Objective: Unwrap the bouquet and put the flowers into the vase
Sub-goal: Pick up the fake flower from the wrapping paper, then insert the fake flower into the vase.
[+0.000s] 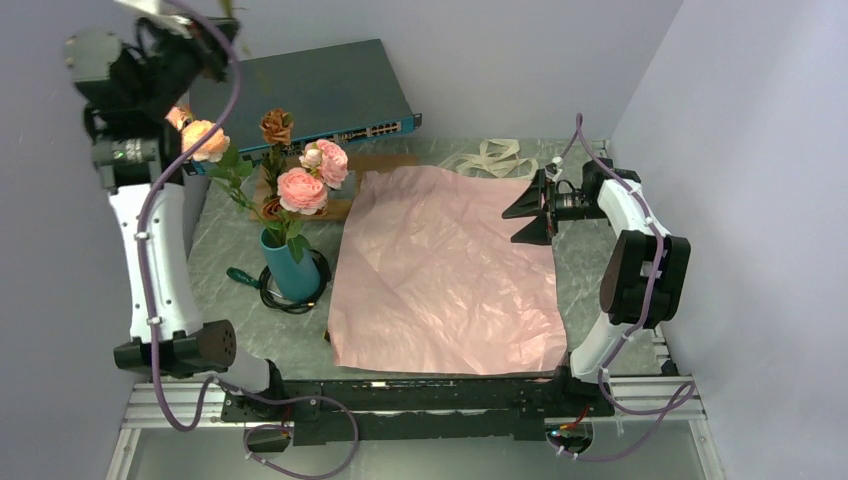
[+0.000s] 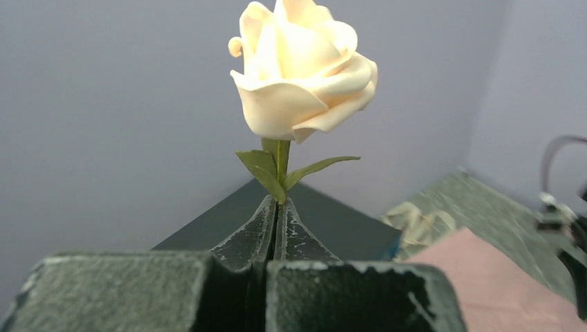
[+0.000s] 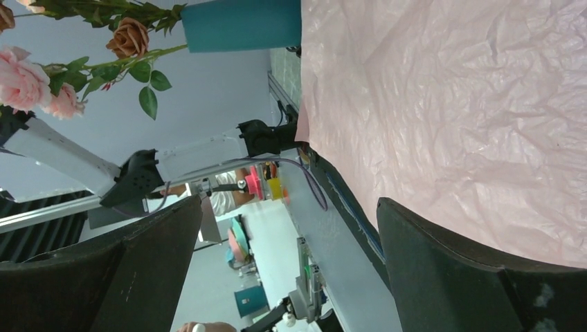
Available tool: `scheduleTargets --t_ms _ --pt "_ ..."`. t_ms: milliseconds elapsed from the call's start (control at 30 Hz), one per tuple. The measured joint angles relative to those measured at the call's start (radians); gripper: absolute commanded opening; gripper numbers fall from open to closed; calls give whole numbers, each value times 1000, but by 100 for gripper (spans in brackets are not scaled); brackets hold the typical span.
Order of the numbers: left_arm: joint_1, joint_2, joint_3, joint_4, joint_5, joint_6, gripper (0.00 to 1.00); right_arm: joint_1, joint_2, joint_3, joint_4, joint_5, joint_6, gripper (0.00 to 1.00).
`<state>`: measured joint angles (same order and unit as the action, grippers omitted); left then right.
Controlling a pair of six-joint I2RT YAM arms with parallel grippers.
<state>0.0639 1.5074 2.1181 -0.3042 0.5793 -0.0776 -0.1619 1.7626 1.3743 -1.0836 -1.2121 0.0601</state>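
While the wrapping paper [image 1: 445, 270] is lying unfolded and flat just to the right of the vase [image 1: 290, 265], the unwrapping is looking finished and the work is sitting in its flower-loading step. The vase is standing upright with a black cable coil [image 1: 300, 298] ringing its foot. It is already carrying several of the flowers [image 1: 303, 188]: pink roses, a peach one leaning out to its left and a rust-brown one behind. The ribbon [image 1: 490, 157] is lying loose well beyond the vase, toward the far right.

The left gripper [image 2: 278, 207] is hanging high above and to the left of the vase. Its fingers are clenching the thin green stem of a cream rose [image 2: 301, 66] just under the leaves, with the bloom standing out past the fingertips. The right gripper [image 1: 530, 215] is hovering well to the right of the vase, over the paper's far edge, its jaws spread wide and grasping nothing.

The next move, as I am judging it, is asking the left arm to bring the rose over the vase, tip the free stem end downward and thread it between the stems crowding the mouth. How much stem is trailing behind the fingers is hidden, so the descent is calling for care.
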Motion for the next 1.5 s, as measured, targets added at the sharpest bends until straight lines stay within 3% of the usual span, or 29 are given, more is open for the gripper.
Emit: scheduleTargets --t_ms 267,533,1000,1300,1500 --pt "328 -213 -161 123 -3 -247 0 13 30 10 20 11 11 100" --pt "447 -444 -275 165 91 -356 0 30 43 35 17 28 -1 100" --pt "482 -709 -572 -144 217 -218 0 47 39 12 29 37 5 100" --pt "483 -729 -810 -154 226 -118 0 70 37 -2 39 37 15 100" --pt "483 -691 -917 -74 243 -116 0 70 36 -2 39 45 12 100"
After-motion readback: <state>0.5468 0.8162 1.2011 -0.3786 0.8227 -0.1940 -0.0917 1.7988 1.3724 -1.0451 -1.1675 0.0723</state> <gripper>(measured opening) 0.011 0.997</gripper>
